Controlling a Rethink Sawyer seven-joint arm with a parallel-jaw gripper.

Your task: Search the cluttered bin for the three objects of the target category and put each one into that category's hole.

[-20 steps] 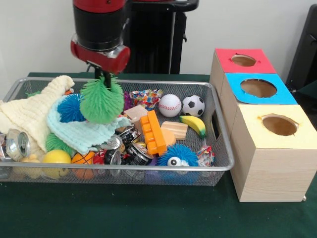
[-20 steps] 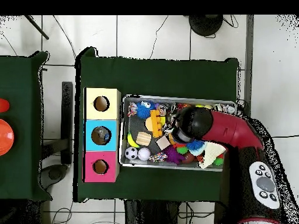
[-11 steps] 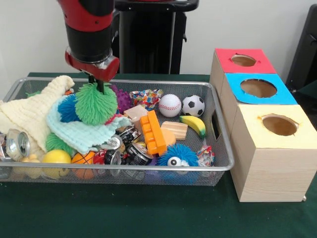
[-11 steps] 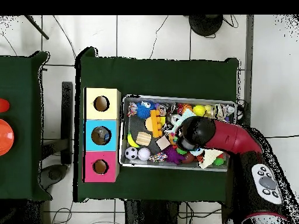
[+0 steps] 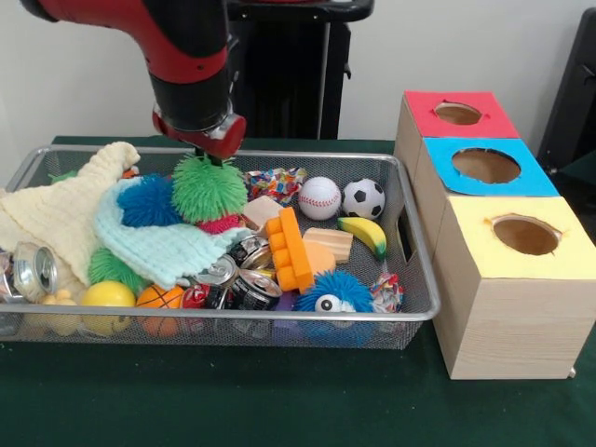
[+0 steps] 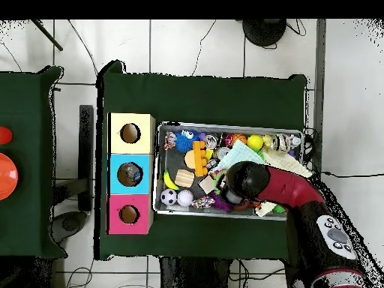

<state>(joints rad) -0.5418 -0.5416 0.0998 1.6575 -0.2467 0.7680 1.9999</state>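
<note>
Red and black, the arm drops into the wire bin [image 5: 410, 279] in the front view, its gripper [image 5: 209, 158] right at the top of a green spiky ball [image 5: 209, 188]; the fingers are mostly hidden by the wrist and the ball's fuzz, so I cannot tell how the jaws stand. The green ball is touching a blue spiky ball [image 5: 149, 201] and a mint cloth [image 5: 163, 250]. To the right of the bin stand 3 boxes with holes: red [image 5: 458, 114], blue [image 5: 486, 166], yellow [image 5: 526, 235].

Overhead, the arm's wrist [image 6: 246, 182] covers the green ball; the 3 boxes sit just beside the bin [image 6: 225, 126]
</note>
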